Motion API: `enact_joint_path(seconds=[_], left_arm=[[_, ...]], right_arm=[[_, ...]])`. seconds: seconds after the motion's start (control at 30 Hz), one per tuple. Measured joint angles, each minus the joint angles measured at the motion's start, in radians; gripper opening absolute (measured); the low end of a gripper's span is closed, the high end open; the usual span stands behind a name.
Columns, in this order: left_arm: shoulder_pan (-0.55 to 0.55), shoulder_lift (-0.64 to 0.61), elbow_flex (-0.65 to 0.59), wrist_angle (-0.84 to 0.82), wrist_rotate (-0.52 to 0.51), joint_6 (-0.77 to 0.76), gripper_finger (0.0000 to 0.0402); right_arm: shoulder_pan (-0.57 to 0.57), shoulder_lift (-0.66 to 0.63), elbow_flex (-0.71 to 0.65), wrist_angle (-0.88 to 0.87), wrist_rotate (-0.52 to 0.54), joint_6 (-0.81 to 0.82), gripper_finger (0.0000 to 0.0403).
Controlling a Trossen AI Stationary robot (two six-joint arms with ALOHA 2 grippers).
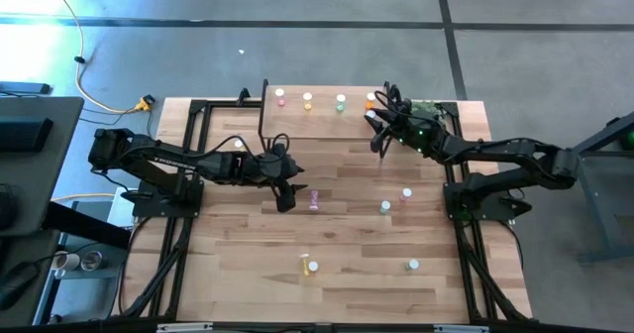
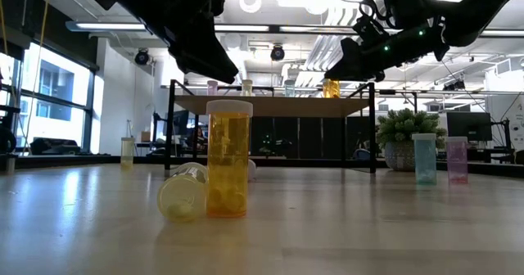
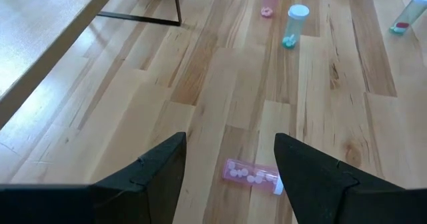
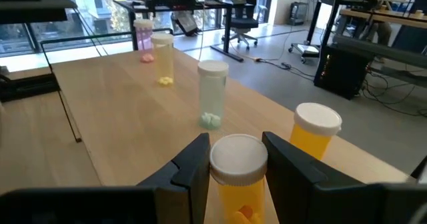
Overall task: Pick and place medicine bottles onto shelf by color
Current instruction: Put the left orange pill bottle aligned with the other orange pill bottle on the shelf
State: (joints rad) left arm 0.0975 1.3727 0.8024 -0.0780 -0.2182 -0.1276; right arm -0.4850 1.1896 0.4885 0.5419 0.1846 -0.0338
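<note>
The light-wood shelf (image 1: 327,125) stands at the table's far side. A pink (image 4: 143,37), a yellow (image 4: 162,57), a green (image 4: 212,94) and an orange medicine bottle (image 4: 313,134) stand in a row on it. My right gripper (image 1: 379,140) is at the shelf's right part, shut on another orange bottle (image 4: 238,161). My left gripper (image 1: 287,192) hovers open over mid-table. A pink bottle (image 3: 253,175) lies on its side on the table just beyond, between its fingers (image 3: 160,171), which do not touch it. My right gripper pinches the orange bottle between its two fingers at the white cap (image 4: 215,167) and the top of the body. The fingers reach in nearly level from the table's right side, over the shelf. The bottle stands upright. Its bottom rests on the shelf.
More bottles are on the table. A green one (image 1: 385,206) and a pink one (image 1: 406,193) stand right of centre. A green one (image 1: 413,265) is near the front. An upright orange one (image 2: 228,159) has a yellow one (image 2: 183,197) lying beside it. A potted plant (image 2: 405,136) stands by the shelf's right end.
</note>
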Motion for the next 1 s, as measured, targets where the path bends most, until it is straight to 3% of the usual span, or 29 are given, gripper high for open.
enact_joint_path(seconds=[0.43, 0.73, 1.0], left_arm=[[0.0, 0.0, 0.0, 0.0, 0.0, 0.0, 0.0216], [0.0, 0.0, 0.0, 0.0, -0.001, 0.0, 0.0216], [0.0, 0.0, 0.0, 0.0, -0.001, 0.0, 0.0216]], right_arm=[[0.0, 0.0, 0.0, -0.004, 0.001, 0.0, 0.0116], [0.0, 0.001, 0.0, -0.011, 0.001, 0.009, 0.0155], [0.0, 0.001, 0.0, -0.007, 0.001, 0.008, 0.0156]])
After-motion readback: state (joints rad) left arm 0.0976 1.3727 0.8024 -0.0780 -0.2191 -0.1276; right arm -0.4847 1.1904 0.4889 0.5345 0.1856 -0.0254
